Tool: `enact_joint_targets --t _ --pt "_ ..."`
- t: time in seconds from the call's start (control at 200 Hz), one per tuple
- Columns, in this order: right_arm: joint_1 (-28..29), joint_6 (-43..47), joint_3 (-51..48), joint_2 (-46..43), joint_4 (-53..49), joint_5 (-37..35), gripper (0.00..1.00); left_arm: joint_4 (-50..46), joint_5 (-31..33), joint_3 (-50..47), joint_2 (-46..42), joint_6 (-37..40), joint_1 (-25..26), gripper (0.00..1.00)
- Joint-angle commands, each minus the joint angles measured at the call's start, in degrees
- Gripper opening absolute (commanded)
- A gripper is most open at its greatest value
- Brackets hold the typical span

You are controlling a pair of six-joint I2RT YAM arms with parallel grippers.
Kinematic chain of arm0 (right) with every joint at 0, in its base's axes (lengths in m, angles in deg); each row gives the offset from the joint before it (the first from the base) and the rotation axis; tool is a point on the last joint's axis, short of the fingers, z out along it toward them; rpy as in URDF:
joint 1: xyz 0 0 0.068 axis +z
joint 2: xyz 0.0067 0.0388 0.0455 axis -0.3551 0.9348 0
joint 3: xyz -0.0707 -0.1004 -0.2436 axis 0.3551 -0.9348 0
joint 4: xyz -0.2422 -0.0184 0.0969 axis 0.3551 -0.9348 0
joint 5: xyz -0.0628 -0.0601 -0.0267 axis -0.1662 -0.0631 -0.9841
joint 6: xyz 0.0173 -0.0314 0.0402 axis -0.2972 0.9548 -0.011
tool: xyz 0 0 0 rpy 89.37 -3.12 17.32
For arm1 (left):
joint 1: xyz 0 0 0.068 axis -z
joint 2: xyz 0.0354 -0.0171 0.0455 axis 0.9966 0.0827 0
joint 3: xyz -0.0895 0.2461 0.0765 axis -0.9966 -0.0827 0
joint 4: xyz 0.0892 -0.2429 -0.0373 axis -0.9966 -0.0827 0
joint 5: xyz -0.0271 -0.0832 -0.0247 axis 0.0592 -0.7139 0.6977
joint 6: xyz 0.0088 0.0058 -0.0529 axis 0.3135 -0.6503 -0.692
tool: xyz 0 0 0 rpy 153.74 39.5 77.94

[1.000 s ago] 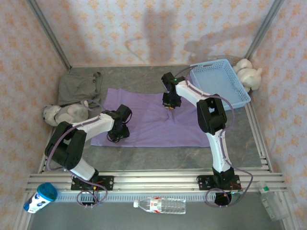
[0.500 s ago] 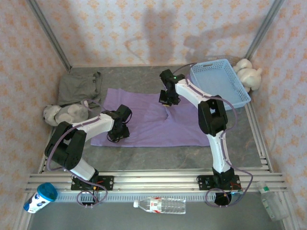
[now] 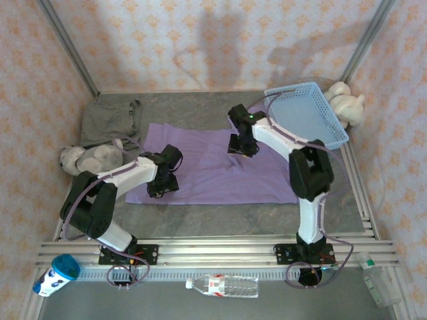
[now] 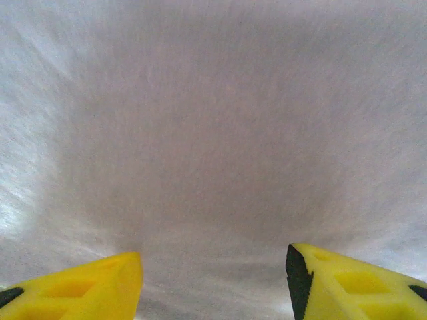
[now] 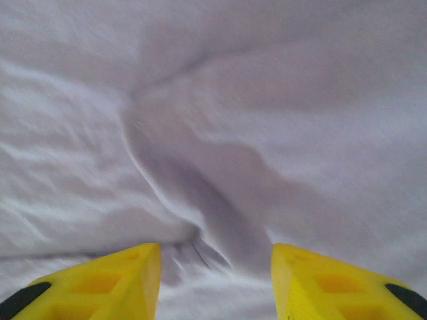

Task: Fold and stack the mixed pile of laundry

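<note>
Left gripper [image 4: 213,267]: my yellow fingers apart, nothing between them. Large lavender-purple short-sleeved cloth T-shirt [image 3: 213,175] spread flat directly under it, blurred. Right gripper [image 5: 215,257]: fingers apart, raised shirt ridge runs into gap, not pinched. Shirt edges cut off in both wrist views. My right arm covers part of shirt's right side. Crumpled grey-olive garment [image 3: 110,121] well beyond left gripper, beige-grey plush toy [image 3: 87,159] to its left. Light blue plastic mesh basket [image 3: 303,113] near right gripper, on its right.

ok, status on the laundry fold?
Left gripper, right gripper open over purple T-shirt. Shirt spread flat, creased; grey garment far left. Plush toy beside it.
</note>
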Motion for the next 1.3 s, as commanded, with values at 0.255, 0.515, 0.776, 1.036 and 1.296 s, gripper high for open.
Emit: enact_joint_targets --t 0.255,0.515,0.776,1.036,1.296 --pt "-0.44 -4.87 -17.51 -4.74 6.90 -6.34 0.55 1.90 6.94 8.03 8.79 3.55 -3.85 0.61" --pt "2.07 -6.49 -23.49 -6.03 8.72 -5.32 0.62 4.83 1.84 1.86 10.25 0.36 -4.23 0.62" --pt "9.83 -11.49 -28.08 -10.92 8.31 -3.09 0.63 -0.54 2.50 -8.60 -1.66 -1.83 -4.19 0.62" --pt "9.51 -9.49 -17.91 -17.61 -0.14 -7.31 0.77 -10.44 3.57 -1.12 -11.65 -1.72 -5.84 0.68" --pt "-1.12 -2.82 0.92 -8.60 -4.04 -8.72 0.78 -13.04 2.23 18.54 -4.79 2.56 -11.06 0.76"
